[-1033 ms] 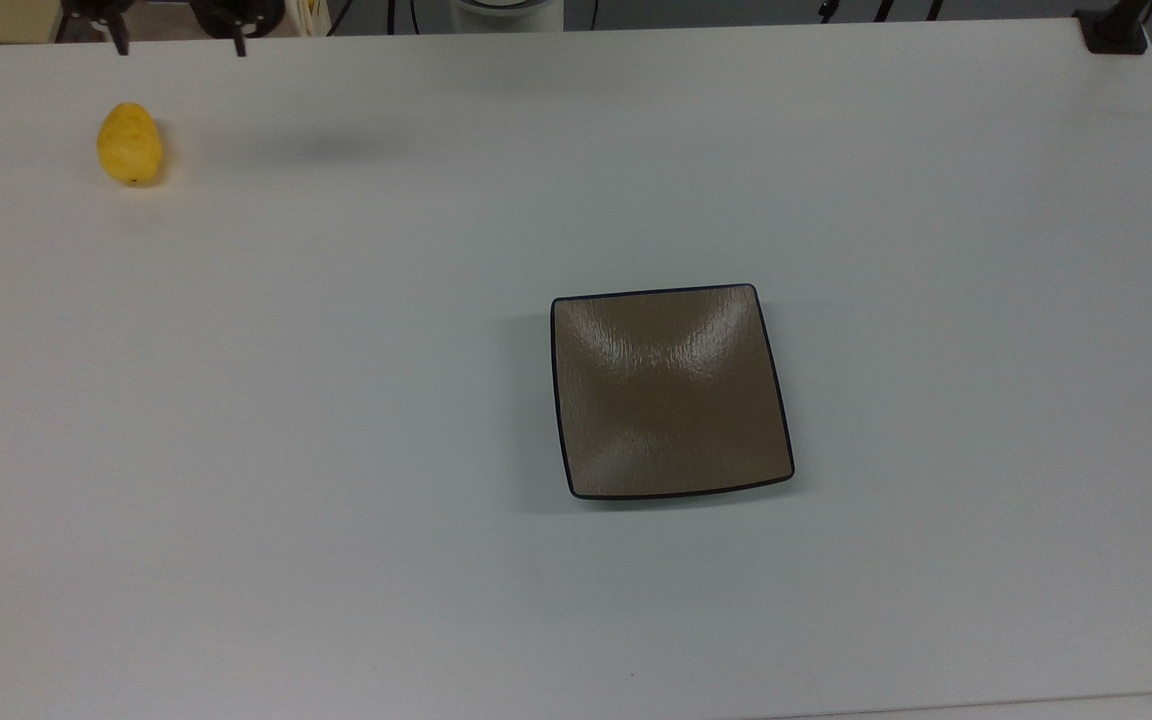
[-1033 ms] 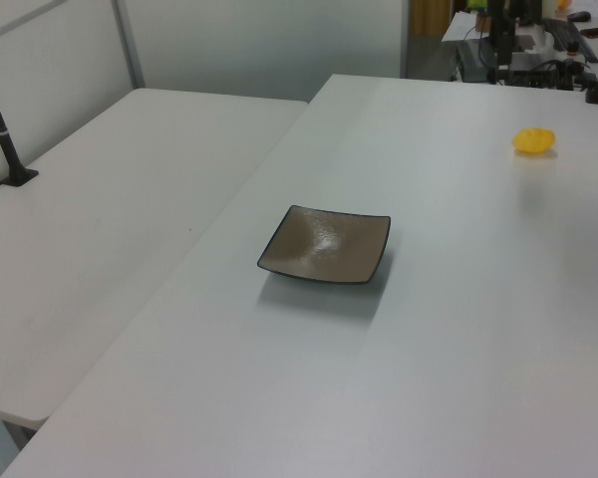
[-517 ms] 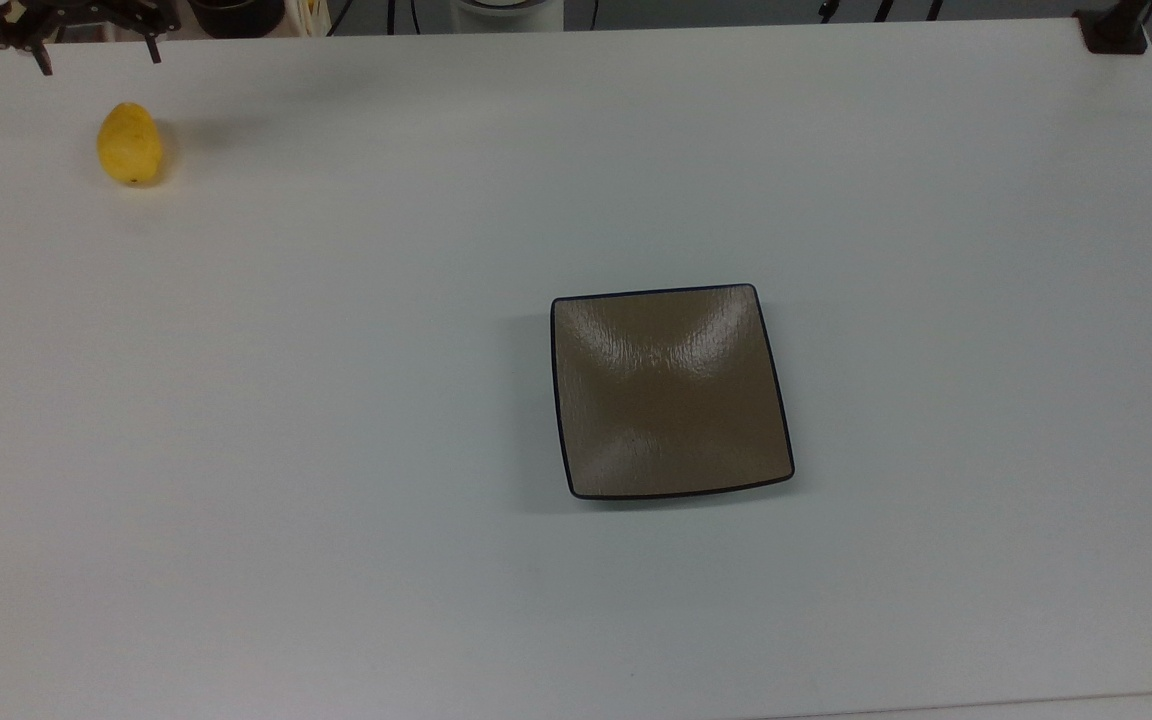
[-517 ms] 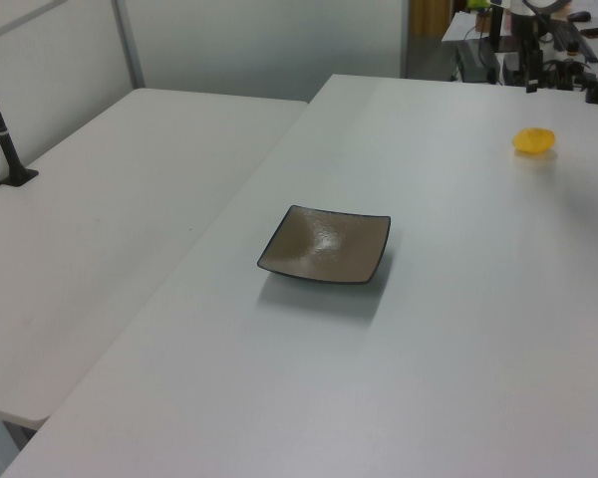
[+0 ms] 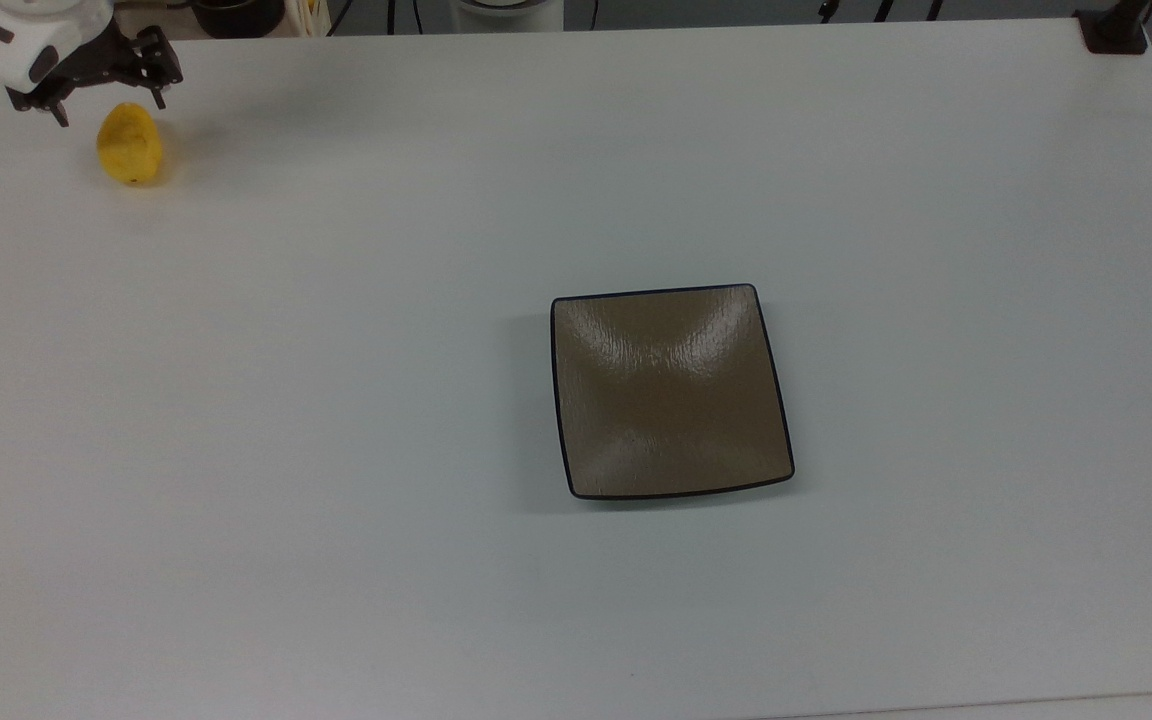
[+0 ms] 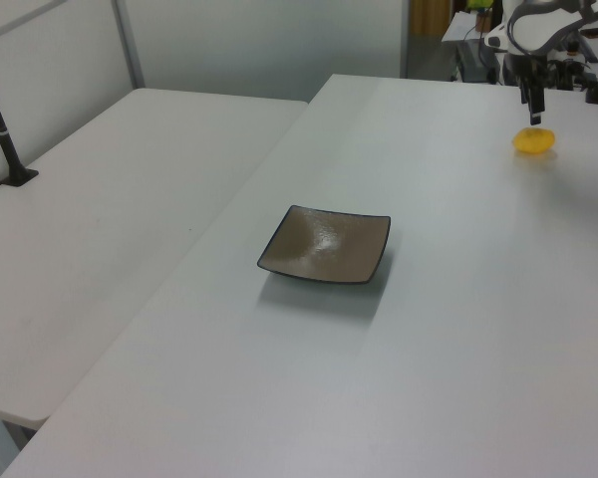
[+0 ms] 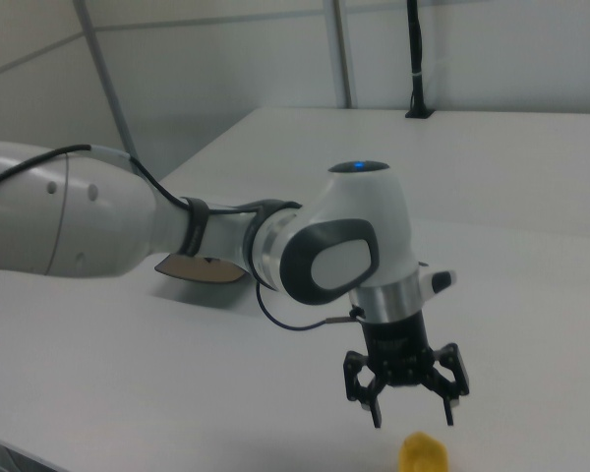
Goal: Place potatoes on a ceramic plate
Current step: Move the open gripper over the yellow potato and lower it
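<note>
Since half a second ago the end effector (image 5: 106, 97) has dropped toward the yellow potato (image 5: 130, 144) at the top view's far left, fingers spread and empty; the brown ceramic plate (image 5: 671, 391) sits well apart, mid-tabletop (image 5: 336, 400); an off-centre descent could nudge the smooth oval rolling away.

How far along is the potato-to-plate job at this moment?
Early. Done: the gripper hangs open just above the potato, which lies on the table. In hand: nothing; no grasp yet. Left: descend, grip, carry it across to the ceramic plate, which sits bare mid-table in the top view, and release.
</note>
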Robot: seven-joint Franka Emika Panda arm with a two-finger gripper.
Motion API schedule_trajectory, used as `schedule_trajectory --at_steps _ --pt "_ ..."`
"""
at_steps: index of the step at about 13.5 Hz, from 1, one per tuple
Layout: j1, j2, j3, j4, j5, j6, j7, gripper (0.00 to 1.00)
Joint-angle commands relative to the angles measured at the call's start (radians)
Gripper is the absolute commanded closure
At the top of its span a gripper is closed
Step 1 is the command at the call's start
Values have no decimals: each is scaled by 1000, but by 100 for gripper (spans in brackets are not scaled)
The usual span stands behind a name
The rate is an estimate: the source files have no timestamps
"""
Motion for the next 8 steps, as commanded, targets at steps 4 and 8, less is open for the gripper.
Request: schedule_trajectory --at_steps 4,8 --pt "-47 79 -3 -13 -56 92 -27 0" --pt "-49 127 5 -11 -56 92 -16 0"
